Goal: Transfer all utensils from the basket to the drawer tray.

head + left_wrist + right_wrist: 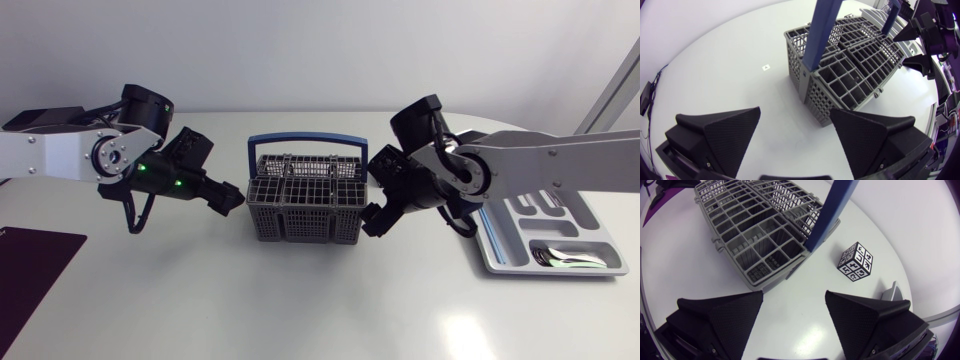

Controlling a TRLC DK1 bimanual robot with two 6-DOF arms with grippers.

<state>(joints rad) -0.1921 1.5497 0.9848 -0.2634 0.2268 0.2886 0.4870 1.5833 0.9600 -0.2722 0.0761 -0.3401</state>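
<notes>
The grey utensil basket with its blue handle stands mid-table; every compartment I can see into holds nothing. My left gripper hovers open just off the basket's left side, and in the left wrist view the basket lies ahead of the open gripper. My right gripper is open at the basket's right side, and the basket shows ahead of that gripper too. The grey drawer tray at the right holds spoons and other cutlery.
A small cube with black-and-white markers stands on the table beside the basket, near the tray's corner. A dark purple mat lies at the table's front left.
</notes>
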